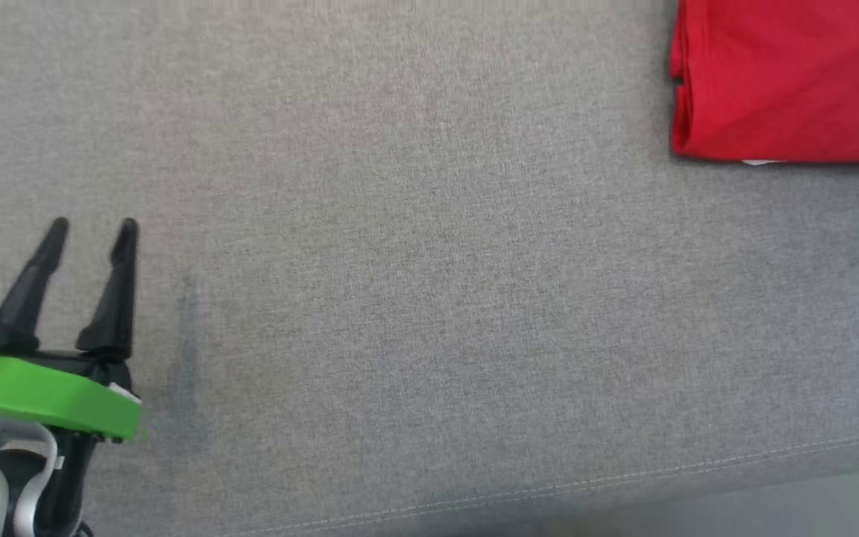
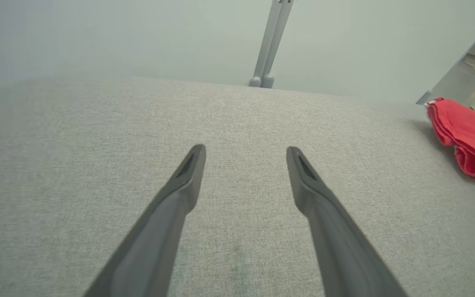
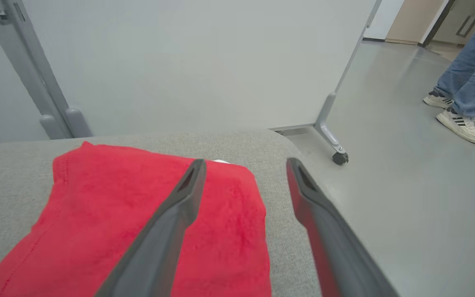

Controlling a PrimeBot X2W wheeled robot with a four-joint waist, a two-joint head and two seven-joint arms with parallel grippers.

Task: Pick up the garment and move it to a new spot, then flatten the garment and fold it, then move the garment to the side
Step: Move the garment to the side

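The garment (image 1: 791,78) is a red cloth, folded into a flat stack at the far right of the grey fabric surface (image 1: 429,261). It also lies at the right edge of the left wrist view as the garment (image 2: 466,138). My left gripper (image 1: 94,230) hovers open and empty at the lower left, far from it; its fingers (image 2: 186,177) spread over bare fabric. In the right wrist view my right gripper (image 3: 245,165) stands open above the garment (image 3: 109,214), one finger over the cloth, the other past its edge, holding nothing.
A pale wheeled partition (image 3: 188,62) stands behind the surface, its caster (image 3: 339,158) on the floor. A person's jeans and sneakers (image 3: 458,121) are on the floor to the right. The surface's front seam (image 1: 623,477) runs near the bottom edge.
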